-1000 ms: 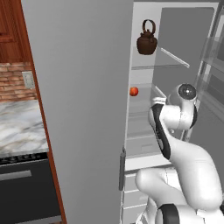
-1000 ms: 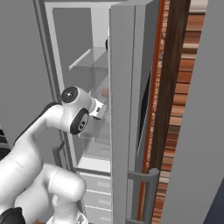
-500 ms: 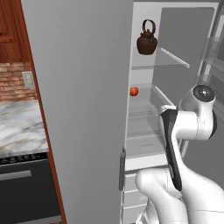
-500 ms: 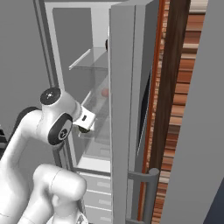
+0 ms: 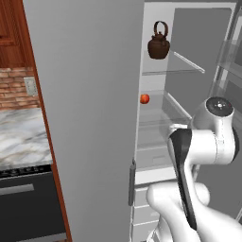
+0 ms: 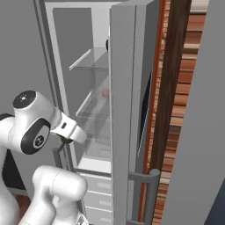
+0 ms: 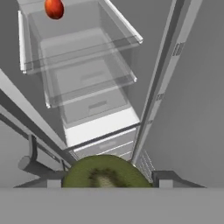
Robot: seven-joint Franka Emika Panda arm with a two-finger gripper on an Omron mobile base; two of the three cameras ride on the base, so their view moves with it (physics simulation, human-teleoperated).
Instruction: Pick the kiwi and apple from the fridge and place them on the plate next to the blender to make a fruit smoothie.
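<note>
Fridge (image 5: pixel 85 118) door open, apple (image 5: pixel 144 99) on middle glass shelf, kettle (image 5: pixel 158 42) above (top shelf), gripper (image 7: pixel 105 181) pinching kiwi (image 7: pixel 104 173), outside the fridge interior.

The fridge (image 5: pixel 85 118) is flat light grey outside and pale within, with clear glass shelves. The apple (image 5: pixel 144 99) is red with an orange tint, and the kettle (image 5: pixel 158 45) is dark brown. The kiwi (image 7: pixel 105 173) is olive green with darker speckles. The countertop (image 5: pixel 21 142) is grey-veined white marble under red-brown brick.
</note>
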